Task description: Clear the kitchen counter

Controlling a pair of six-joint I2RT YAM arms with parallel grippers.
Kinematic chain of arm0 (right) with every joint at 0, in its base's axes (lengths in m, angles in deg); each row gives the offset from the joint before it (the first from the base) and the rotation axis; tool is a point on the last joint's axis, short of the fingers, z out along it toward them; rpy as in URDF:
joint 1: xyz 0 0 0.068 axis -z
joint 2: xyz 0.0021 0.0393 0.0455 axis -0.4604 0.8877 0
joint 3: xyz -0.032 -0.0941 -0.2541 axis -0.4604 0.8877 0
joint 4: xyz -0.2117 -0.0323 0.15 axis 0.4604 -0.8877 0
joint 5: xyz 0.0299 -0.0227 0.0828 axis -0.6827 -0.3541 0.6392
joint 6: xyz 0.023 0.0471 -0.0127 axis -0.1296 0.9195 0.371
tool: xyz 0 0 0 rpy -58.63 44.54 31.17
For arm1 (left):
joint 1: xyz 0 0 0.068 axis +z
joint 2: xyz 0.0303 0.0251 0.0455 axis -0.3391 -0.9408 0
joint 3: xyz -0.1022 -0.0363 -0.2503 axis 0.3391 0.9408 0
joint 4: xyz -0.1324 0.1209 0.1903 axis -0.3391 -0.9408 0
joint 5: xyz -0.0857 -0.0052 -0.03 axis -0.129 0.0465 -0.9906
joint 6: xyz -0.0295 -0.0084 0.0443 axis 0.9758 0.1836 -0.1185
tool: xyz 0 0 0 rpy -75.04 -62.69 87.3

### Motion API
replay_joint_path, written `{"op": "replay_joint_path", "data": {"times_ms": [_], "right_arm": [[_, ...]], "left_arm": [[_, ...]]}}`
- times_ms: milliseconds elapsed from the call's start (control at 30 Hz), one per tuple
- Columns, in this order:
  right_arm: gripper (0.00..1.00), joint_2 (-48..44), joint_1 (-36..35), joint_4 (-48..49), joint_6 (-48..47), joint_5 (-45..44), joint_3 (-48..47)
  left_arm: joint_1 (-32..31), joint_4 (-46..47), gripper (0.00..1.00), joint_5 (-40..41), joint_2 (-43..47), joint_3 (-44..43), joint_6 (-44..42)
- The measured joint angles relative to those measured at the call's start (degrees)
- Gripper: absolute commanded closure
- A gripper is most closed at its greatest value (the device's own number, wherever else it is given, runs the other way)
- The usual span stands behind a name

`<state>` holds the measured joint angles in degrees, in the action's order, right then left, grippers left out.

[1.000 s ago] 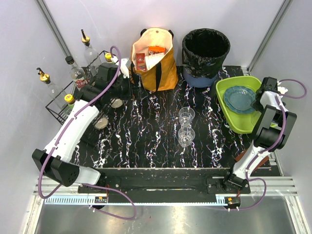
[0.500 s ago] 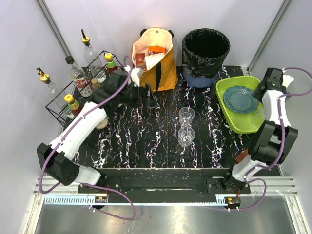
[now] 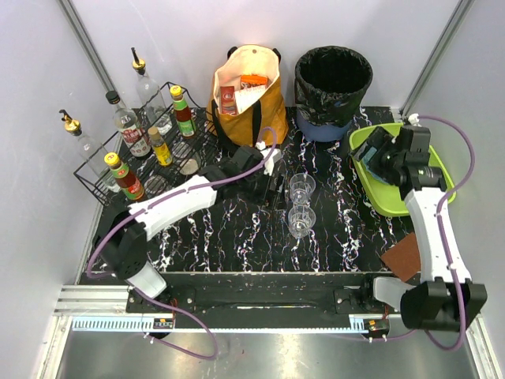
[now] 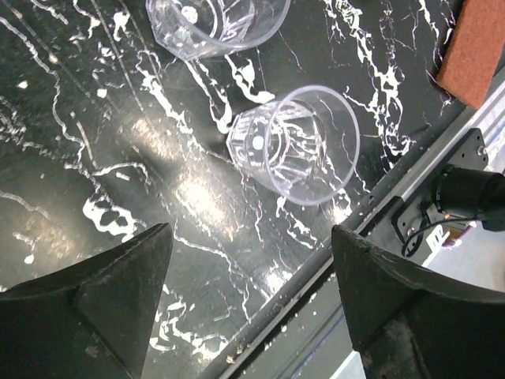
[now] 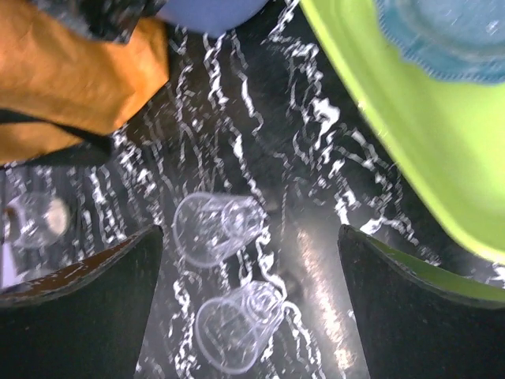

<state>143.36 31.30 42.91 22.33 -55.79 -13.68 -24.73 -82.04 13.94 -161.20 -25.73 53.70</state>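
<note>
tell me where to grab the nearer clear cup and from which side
Probably its rim: pinch the wall of the nearer clear cup on its left side, one finger inside, one outside, coming down from above with the left gripper. It stands upright, mouth open, and the other cup stands close behind, leaving little room there.

Counter (image 3: 237, 229): black with irregular white marble veining; tray (image 3: 379, 197): plain lime green; plate (image 5: 454, 31): translucent teal-blue; pad (image 3: 402, 257): rust brown. Bag (image 3: 264, 114): mustard orange outside, cream lining, black straps; bin (image 3: 333, 75): glossy black liner over a blue-grey body; two glasses (image 3: 301, 189): clear and colourless; rack (image 3: 95, 170): black wire. Bottles (image 3: 124, 175): several with yellow caps and red labels, others clear with dark or gold tops; arms (image 3: 170, 207): white shells, black joints, purple cables.
</note>
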Motion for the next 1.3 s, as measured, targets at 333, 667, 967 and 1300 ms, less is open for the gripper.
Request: {"op": "replay_joint_path", "data": {"times_ms": [333, 667, 967, 1300], "right_arm": [[0.08, -10.36, -0.15, 0.74, 7.15, 8.41, 12.28], [0.11, -10.45, -0.15, 0.28, 10.67, 9.31, 14.73], [0.00, -10.47, -0.15, 0.26, 12.17, 9.73, 14.93], [0.00, -11.02, -0.15, 4.74, 14.75, 20.57, 17.42]], "left_arm": [[-1.33, 8.57, 0.31, -0.17, -11.80, -1.27, 4.35], [-3.82, 6.84, 0.68, -0.37, -20.02, -8.17, 7.13], [-3.76, 2.64, 1.00, 0.76, -20.87, -10.54, 5.66], [1.22, 1.40, 1.00, -5.84, -12.74, -10.34, 7.67]]}}
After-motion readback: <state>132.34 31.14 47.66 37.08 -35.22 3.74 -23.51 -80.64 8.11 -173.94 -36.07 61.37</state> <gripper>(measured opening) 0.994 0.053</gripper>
